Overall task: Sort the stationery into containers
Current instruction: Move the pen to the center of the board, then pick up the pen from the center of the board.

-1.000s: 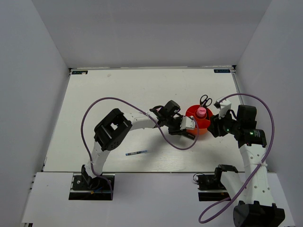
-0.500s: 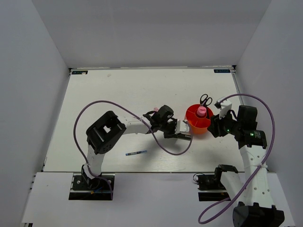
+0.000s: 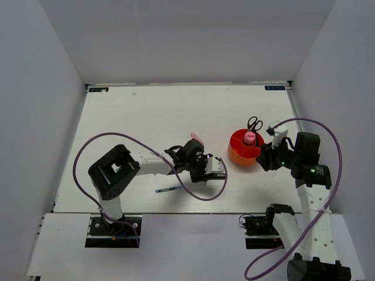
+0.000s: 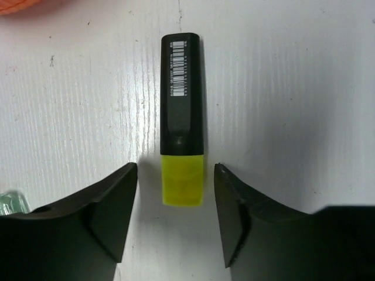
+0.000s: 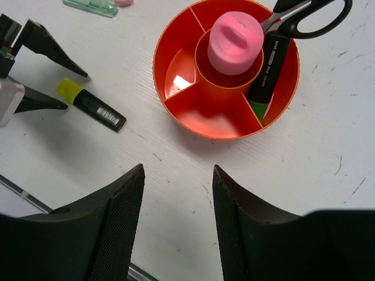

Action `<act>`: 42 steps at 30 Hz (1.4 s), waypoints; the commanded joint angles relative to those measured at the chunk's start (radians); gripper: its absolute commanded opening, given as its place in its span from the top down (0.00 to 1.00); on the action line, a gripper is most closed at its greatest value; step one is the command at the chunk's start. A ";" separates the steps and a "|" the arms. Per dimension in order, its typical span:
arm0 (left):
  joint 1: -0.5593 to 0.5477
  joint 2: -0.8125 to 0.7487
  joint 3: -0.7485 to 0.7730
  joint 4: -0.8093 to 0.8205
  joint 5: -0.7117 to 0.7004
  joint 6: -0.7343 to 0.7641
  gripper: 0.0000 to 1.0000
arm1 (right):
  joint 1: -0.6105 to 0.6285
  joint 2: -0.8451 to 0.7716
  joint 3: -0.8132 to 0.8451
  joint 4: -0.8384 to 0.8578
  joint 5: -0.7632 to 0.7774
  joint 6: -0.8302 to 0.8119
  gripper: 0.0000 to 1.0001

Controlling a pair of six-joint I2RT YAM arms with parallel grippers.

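Both jaws wide, empty | left jaws withdrew from cup (image 3: 237,156); straddle yellow marker (image 4: 183,111)

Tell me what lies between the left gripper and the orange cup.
A yellow marker lies flat, its cap inside the open left gripper, untouched, its body toward the cup. The right wrist view shows it.

Your left arm (image 3: 149,165) lies stretched low toward centre, left gripper (image 4: 176,170) with jaws apart; your right arm (image 3: 313,196) stands elbow-up, right gripper (image 5: 177,170) parted, pointing slantwise toward the cup.
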 commanded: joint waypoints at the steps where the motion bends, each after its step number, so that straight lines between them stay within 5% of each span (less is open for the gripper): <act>1: -0.027 -0.013 0.017 -0.080 -0.036 -0.006 0.33 | -0.003 -0.012 0.009 -0.001 -0.025 0.016 0.46; 18: -0.071 0.207 0.280 -0.158 0.038 -0.070 0.33 | -0.002 -0.037 0.011 -0.020 0.000 -0.008 0.46; 30: -0.076 0.228 0.300 -0.338 0.044 -0.041 0.77 | -0.003 -0.031 0.023 -0.026 -0.012 -0.004 0.46; 34: -0.070 0.228 0.369 -0.509 0.047 -0.013 0.99 | -0.002 -0.031 0.031 -0.026 -0.015 -0.002 0.46; 42: -0.036 0.150 0.377 -0.536 0.015 -0.061 1.00 | -0.002 -0.035 0.035 -0.029 -0.031 0.012 0.46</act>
